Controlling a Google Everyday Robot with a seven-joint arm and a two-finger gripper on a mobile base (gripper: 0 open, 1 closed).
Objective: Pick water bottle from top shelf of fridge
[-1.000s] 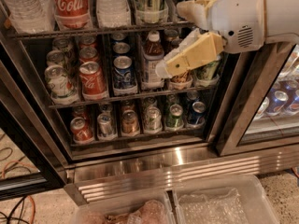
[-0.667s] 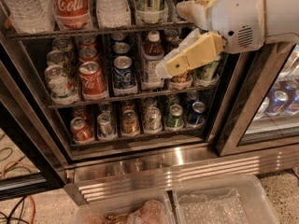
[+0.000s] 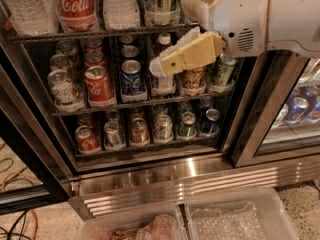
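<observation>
The fridge (image 3: 165, 176) stands open in front of me. Its top shelf (image 3: 100, 33) is a dark wire rack along the top of the view. A clear ribbed water bottle (image 3: 24, 9) stands at its far left, and another clear ribbed bottle (image 3: 119, 4) stands to the right of a red Coca-Cola bottle (image 3: 75, 4). Only their lower parts show. My gripper (image 3: 175, 34) is at the right end of the top shelf, in front of the rack edge. Its tan fingers (image 3: 187, 56) are spread apart with nothing between them. It is to the right of both clear bottles.
Two lower wire racks hold rows of cans (image 3: 97, 84) and a white-capped brown bottle (image 3: 162, 64). A steel door post (image 3: 260, 114) stands to the right, with more cans behind glass (image 3: 300, 109). Clear plastic bins (image 3: 235, 216) sit on the floor below. Cables (image 3: 20, 219) lie at the lower left.
The gripper has shifted a little to the left along the front of the top shelf. Nothing else has moved.
</observation>
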